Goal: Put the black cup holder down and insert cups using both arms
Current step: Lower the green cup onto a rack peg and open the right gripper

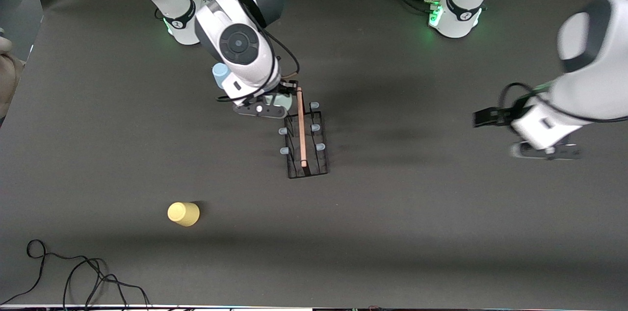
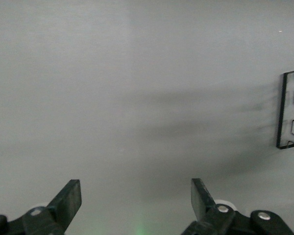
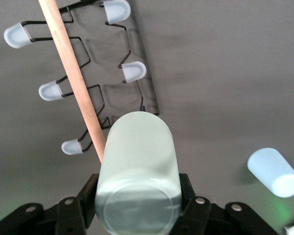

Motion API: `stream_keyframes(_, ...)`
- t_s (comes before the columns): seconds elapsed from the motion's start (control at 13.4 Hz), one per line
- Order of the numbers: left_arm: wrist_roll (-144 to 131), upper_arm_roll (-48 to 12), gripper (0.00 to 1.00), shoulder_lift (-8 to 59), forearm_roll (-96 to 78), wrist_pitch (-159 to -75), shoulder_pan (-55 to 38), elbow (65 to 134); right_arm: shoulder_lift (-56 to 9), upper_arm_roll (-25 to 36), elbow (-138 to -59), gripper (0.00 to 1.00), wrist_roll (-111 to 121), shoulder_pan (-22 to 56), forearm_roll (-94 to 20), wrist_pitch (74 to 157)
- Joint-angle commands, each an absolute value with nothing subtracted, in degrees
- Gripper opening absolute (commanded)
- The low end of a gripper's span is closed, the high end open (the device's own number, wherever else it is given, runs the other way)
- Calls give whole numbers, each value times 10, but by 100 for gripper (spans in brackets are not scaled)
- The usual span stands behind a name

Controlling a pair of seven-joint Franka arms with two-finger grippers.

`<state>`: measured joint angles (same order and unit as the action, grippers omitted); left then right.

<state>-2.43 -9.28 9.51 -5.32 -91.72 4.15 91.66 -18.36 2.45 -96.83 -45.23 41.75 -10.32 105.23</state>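
Note:
The black cup holder (image 1: 306, 144) stands mid-table, its wooden rod (image 3: 73, 73) on top and its pale blue peg caps bare. My right gripper (image 1: 274, 105) is shut on the pale green cup (image 3: 137, 166), holding it by its sides at the rack's end nearest the robot bases, right beside the rod. I cannot tell whether that cup touches a peg. The light blue cup (image 1: 220, 73) sits by the right arm's wrist, and the yellow cup (image 1: 183, 213) stands nearer the front camera. My left gripper (image 1: 483, 117) hangs open and holds nothing over bare table toward the left arm's end; its wrist view catches the cup holder's (image 2: 284, 110) base.
Black cables (image 1: 73, 276) lie at the table's front corner at the right arm's end. A person's hand (image 1: 7, 70) shows at that end's edge. The dark mat stretches wide between the rack and the left gripper.

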Motion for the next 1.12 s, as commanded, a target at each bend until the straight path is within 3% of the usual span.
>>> stream_keyframes(0.0, -3, -95, 100, 54, -54, -908, 63, 937, -210, 32, -966, 33, -462, 421, -112, 1077)
stream_keyframes(0.37, -1, -21, 100, 15, -26, -890, 2, 939, -217, 35, -968, 33, -459, 420, -110, 1077)
stream_keyframes(0.6, -1, -9, 100, 1, 1, -888, -25, 943, -221, 35, -979, 33, -458, 418, -109, 1076)
stream_keyframes(0.67, 2, 2, 100, -3, 10, -888, -38, 944, -221, 35, -980, 42, -461, 420, -109, 1077)
stream_keyframes(0.82, 18, 25, 100, -4, 11, -887, -55, 943, -222, 35, -977, 93, -462, 416, -110, 1076)
stream_keyframes(0.89, 25, 25, 100, -4, 11, -887, -53, 941, -217, 37, -976, 99, -461, 413, -110, 1076)
stream_keyframes(1.04, 26, 25, 100, -4, 11, -887, -50, 937, -212, 50, -973, 100, -450, 408, -110, 1072)
